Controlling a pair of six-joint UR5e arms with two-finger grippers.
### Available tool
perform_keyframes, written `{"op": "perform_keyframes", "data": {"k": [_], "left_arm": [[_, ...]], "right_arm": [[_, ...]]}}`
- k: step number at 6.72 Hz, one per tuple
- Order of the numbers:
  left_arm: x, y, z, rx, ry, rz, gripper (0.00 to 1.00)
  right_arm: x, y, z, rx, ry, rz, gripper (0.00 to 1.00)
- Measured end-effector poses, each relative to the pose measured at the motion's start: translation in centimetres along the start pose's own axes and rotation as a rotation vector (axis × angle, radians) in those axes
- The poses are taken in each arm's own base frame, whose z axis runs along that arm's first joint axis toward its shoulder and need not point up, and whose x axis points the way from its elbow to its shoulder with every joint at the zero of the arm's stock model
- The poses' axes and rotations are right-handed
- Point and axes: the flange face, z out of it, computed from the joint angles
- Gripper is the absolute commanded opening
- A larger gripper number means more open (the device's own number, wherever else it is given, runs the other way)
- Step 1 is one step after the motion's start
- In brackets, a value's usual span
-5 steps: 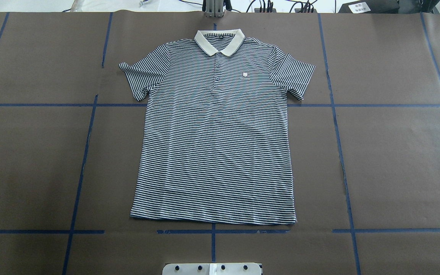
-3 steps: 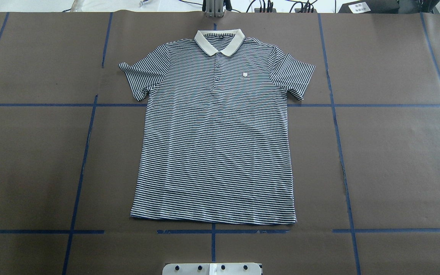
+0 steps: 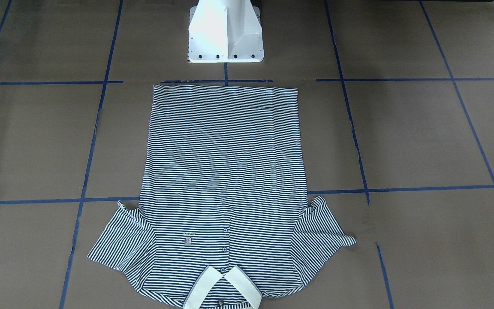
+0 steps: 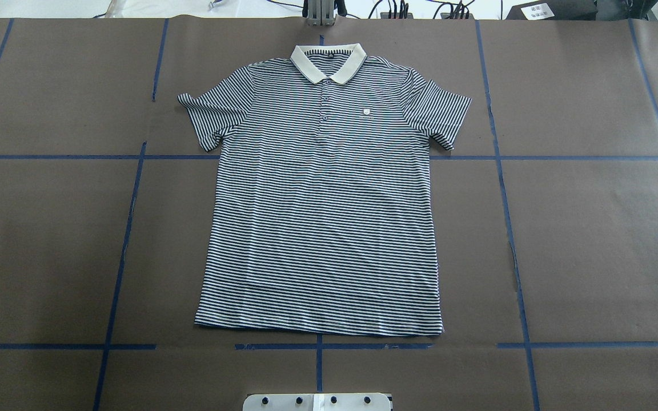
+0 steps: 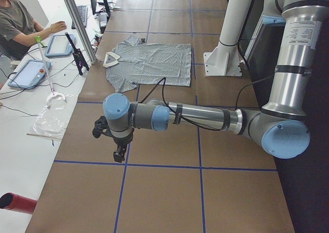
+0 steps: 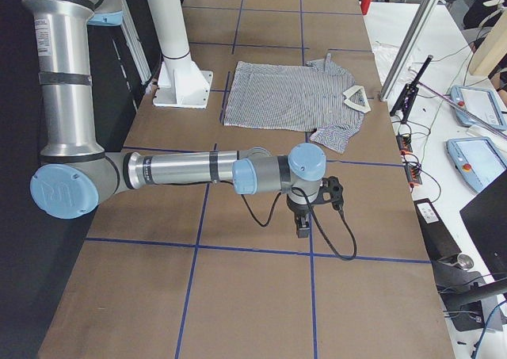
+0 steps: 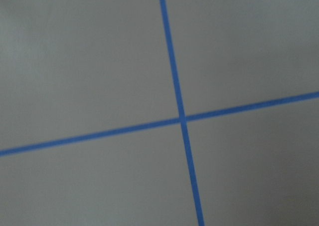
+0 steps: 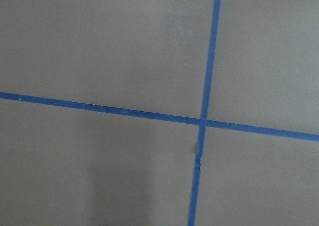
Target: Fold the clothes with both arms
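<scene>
The striped polo shirt (image 4: 323, 200) lies flat and face up in the middle of the table, cream collar (image 4: 328, 60) at the far side, both sleeves spread. It also shows in the front-facing view (image 3: 223, 189) and both side views (image 5: 149, 63) (image 6: 289, 93). My left gripper (image 5: 119, 153) hangs over bare table far off the shirt's left side. My right gripper (image 6: 303, 226) hangs over bare table far off its right side. Both show only in the side views, so I cannot tell whether they are open or shut. Neither touches the shirt.
The brown table (image 4: 592, 240) carries a grid of blue tape lines (image 4: 512, 228). The white pedestal base (image 3: 225, 34) stands just to the near side of the shirt's hem. An operator (image 5: 18, 22), tablets (image 5: 28, 71) and cables are on a side bench beyond the collar end.
</scene>
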Motion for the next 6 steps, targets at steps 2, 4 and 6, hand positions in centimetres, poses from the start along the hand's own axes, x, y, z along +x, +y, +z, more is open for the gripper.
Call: {"op": "perform_keyframes", "data": {"k": [2, 4, 6], "left_arm": [[5.0, -5.3, 1.5, 0.123, 0.009, 0.198, 1.0], [8.7, -6.2, 3.9, 0.199, 0.048, 0.206, 1.0], [15.9, -9.5, 6.3, 0.187, 0.114, 0.056, 1.0]], "right_arm": [[-11.1, -7.1, 4.1, 0.002, -0.04, -0.022, 1.0], [-18.8, -13.5, 8.0, 0.059, -0.102, -0.018, 0.99], [-25.7, -17.8, 12.3, 0.12, -0.096, -0.032, 0.97]]}}
